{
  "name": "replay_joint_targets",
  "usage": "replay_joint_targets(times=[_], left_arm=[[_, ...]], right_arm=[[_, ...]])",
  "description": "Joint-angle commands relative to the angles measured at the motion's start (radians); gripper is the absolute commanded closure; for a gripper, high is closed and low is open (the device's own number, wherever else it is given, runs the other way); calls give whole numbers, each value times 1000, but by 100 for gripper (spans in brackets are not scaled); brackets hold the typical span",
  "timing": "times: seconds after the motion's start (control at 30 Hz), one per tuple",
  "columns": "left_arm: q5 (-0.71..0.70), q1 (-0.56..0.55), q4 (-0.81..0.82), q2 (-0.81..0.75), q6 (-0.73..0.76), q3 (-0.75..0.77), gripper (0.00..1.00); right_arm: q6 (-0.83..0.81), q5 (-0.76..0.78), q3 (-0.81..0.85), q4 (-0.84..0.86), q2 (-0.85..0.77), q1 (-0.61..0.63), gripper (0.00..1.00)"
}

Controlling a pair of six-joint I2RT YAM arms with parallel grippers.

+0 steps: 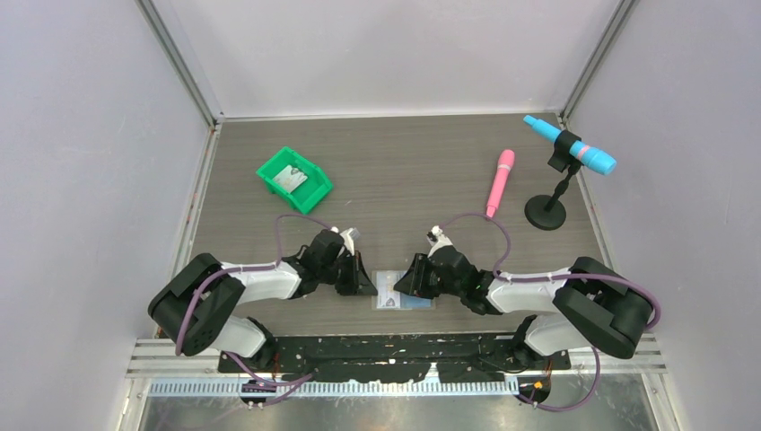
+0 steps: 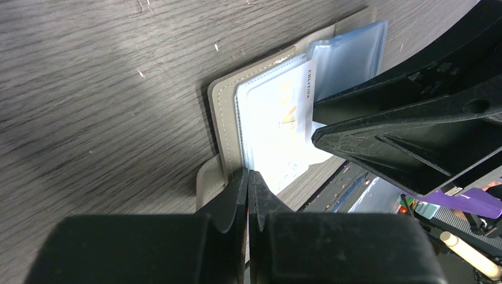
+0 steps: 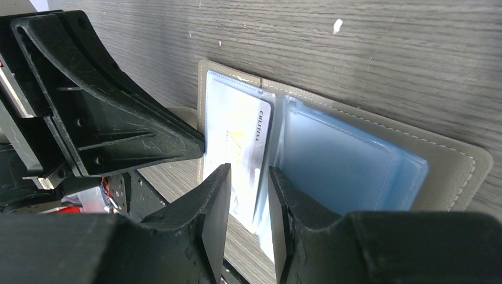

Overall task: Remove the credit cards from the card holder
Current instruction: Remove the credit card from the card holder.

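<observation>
Left wrist: closed left hand touches card holder.

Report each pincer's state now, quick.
Left pincer: shut at the card holder's edge; grip cannot be told.
Right pincer: open, over the credit card, holding nothing.

White-shelled, black-jointed arms carried looping purple cables. Left gripper and right gripper had scuffed, wedge-shaped black plastic fingers with triangular hollows.
</observation>
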Motion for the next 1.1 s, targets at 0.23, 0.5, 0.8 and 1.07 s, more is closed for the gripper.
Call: replay_joint_targets(times=[0.23, 0.5, 0.8, 1.07], left_arm=[[-57, -8, -18, 25, 34, -31, 100], [-58, -9, -3, 29, 30, -40, 100], [-91, -9, -40, 54, 46, -32, 100], [-82, -9, -9, 84, 39, -42, 100]], right_arm=[[-1, 4, 2, 82, 37, 5, 64], [6, -8, -7, 125, 61, 5, 70], [-14, 8, -31, 105, -7, -2, 95], [-53, -15, -46, 27, -97, -33, 94]])
